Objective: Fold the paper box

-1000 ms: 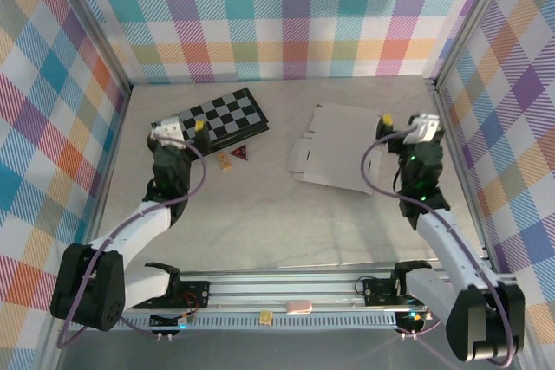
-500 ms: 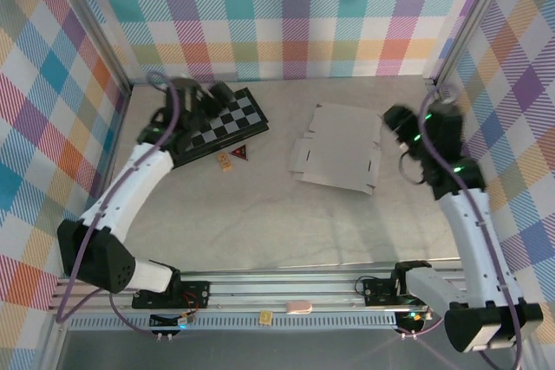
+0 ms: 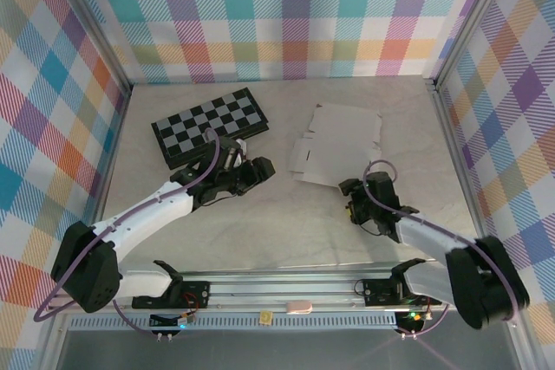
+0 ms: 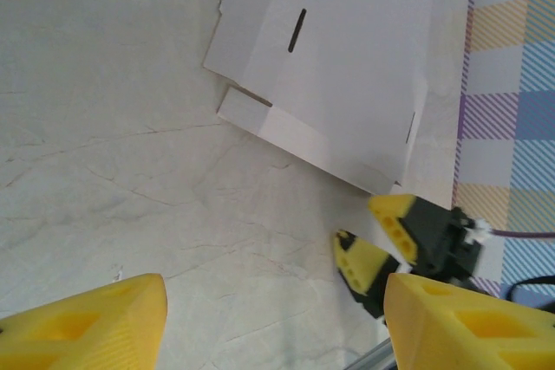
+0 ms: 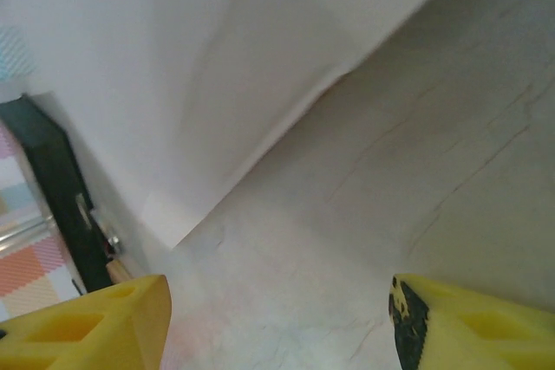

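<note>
The paper box (image 3: 336, 146) lies flat and unfolded on the table, a white cut-out with flaps and slots. In the left wrist view the paper box (image 4: 338, 67) takes up the upper middle. My left gripper (image 3: 263, 167) hovers just left of it, open, with bare table between its yellow fingers (image 4: 95, 327). My right gripper (image 3: 350, 198) sits low at the sheet's near right corner, open and holding nothing. Its two yellow fingertips (image 4: 381, 253) appear close to that corner in the left wrist view. In the right wrist view the paper box (image 5: 173, 67) has its edge slightly raised off the table.
A black-and-grey checkered board (image 3: 208, 125) lies at the back left, behind my left arm. Plaid walls close in the table on three sides, with the right wall (image 3: 503, 127) close to the sheet. The aluminium rail (image 3: 286, 288) runs along the near edge.
Both arms have swung in from the sides and come lower, one on each side of the sheet's near edge. Both pairs of jaws have narrowed somewhat.
</note>
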